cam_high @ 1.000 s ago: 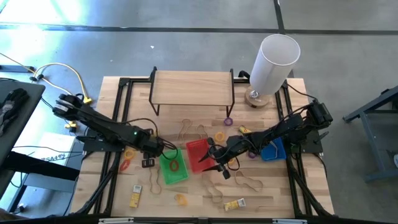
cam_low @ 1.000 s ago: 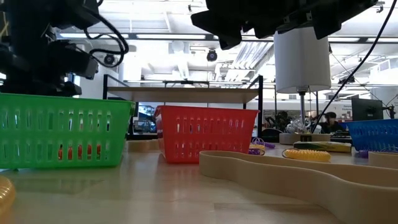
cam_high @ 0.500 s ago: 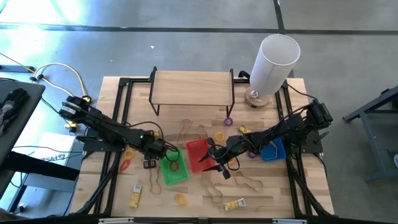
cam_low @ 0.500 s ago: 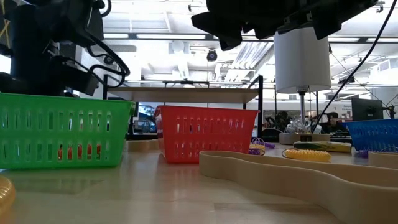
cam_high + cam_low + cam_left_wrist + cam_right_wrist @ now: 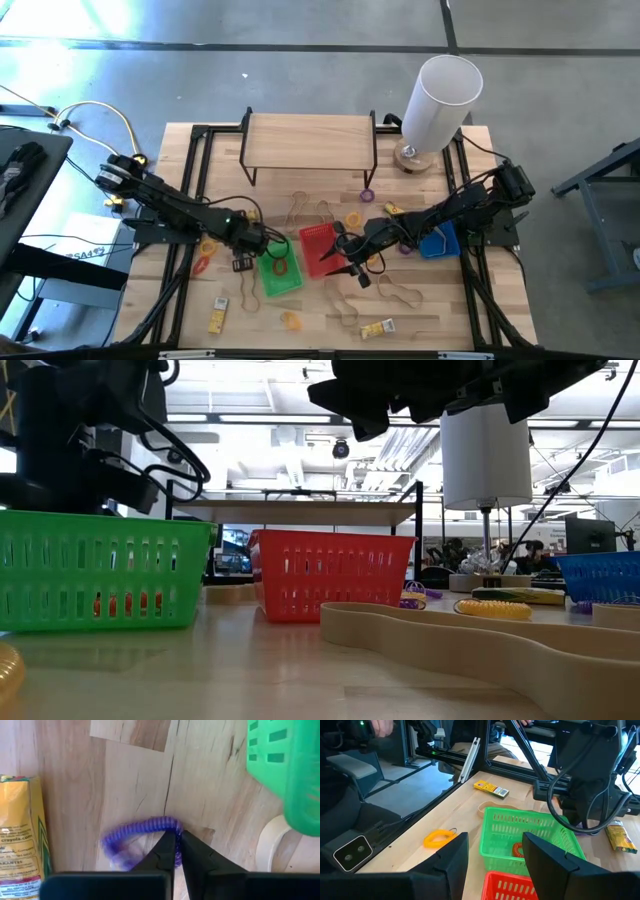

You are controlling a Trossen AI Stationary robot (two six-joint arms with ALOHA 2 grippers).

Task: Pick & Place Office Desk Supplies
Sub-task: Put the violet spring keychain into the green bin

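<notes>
My left gripper (image 5: 243, 264) is low over the table by the green basket's (image 5: 279, 265) left side, shut on a purple coil ring (image 5: 145, 827). My right gripper (image 5: 345, 258) hovers open over the red basket (image 5: 320, 248), its fingers wide apart in the right wrist view (image 5: 492, 860). An orange-red ring (image 5: 280, 266) lies in the green basket. Loose on the table are a purple ring (image 5: 367, 194), an orange ring (image 5: 353, 219), a yellow ring (image 5: 290, 320), tan rubber bands (image 5: 403, 292) and yellow packets (image 5: 218, 313) (image 5: 377, 328). My left gripper pinches the purple ring by the coil on one side of it (image 5: 162, 823), between the two fingers, which come from above and point down. The rest of the ring spreads out beside the fingers. Whether it still touches the table, I cannot tell.
A yellow packet (image 5: 20, 830) lies close to the held ring, and a tan band (image 5: 267, 845) lies by the green basket's corner. A blue basket (image 5: 440, 243) sits right of the red one. A wooden shelf (image 5: 310, 140) and a tall white cylinder (image 5: 440, 100) stand at the far edge.
My left arm has reached a little farther toward the green basket, and its upper links have shifted toward the table's right. My right arm has kept still.
</notes>
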